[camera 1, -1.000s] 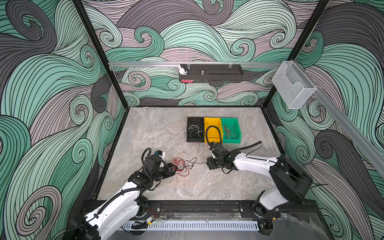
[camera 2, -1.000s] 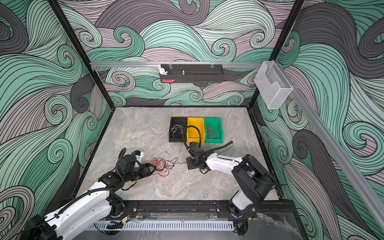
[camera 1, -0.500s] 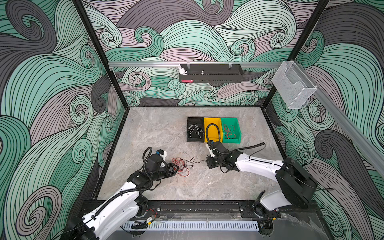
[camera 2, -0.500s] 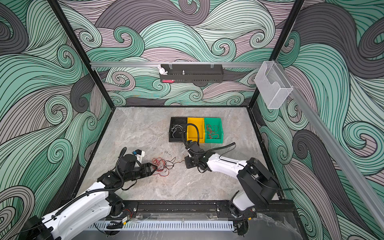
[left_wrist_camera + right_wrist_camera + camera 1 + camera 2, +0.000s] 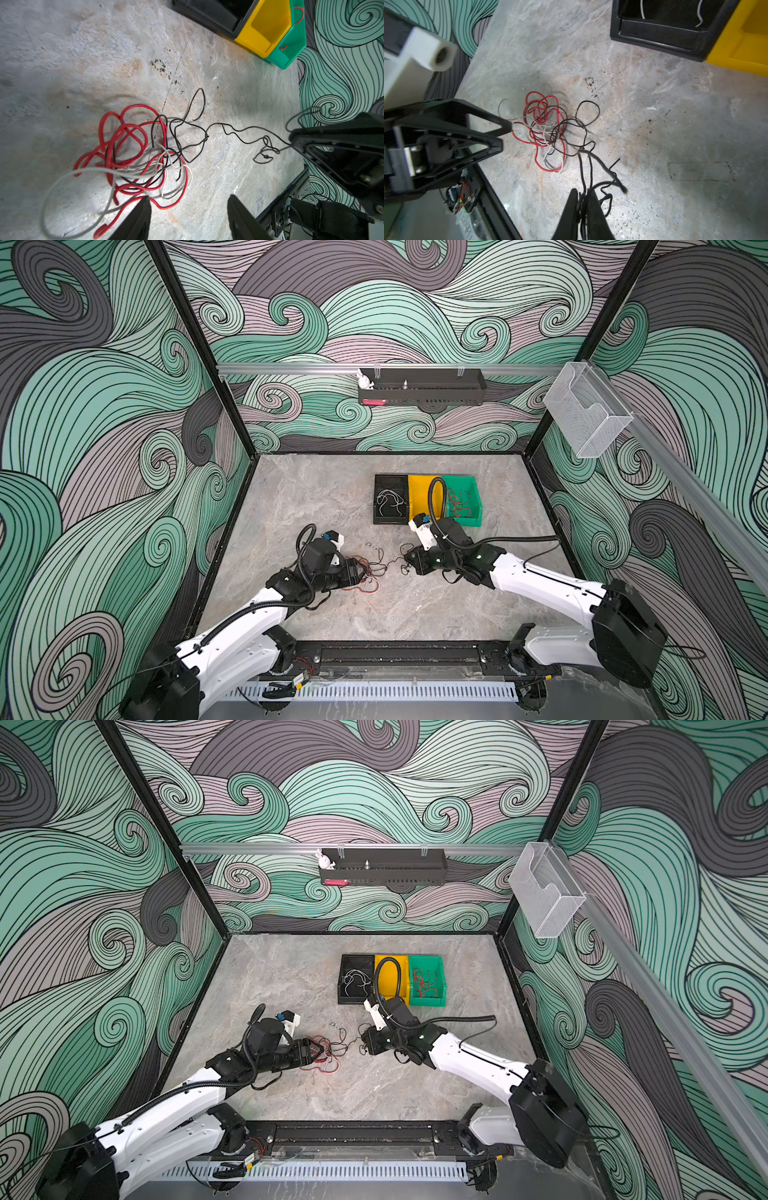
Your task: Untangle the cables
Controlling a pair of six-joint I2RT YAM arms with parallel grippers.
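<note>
The cables lie in a red, black and white tangle on the stone table, left of centre. My left gripper stands open at the tangle's near edge, with one fingertip over a red loop and mostly bare table between the jaws. A thin black cable runs from the tangle to my right gripper. That gripper is shut on black cable strands, whose loose loops hang beside the fingers.
Three bins stand side by side behind the right arm: a black bin with white cables, a yellow bin, and a green bin with red cables. The right arm's black hose arches over the yellow bin. Patterned walls enclose the table.
My right gripper's jaws have closed on the black cable strands. The left arm and its open gripper have moved a little to the right.
</note>
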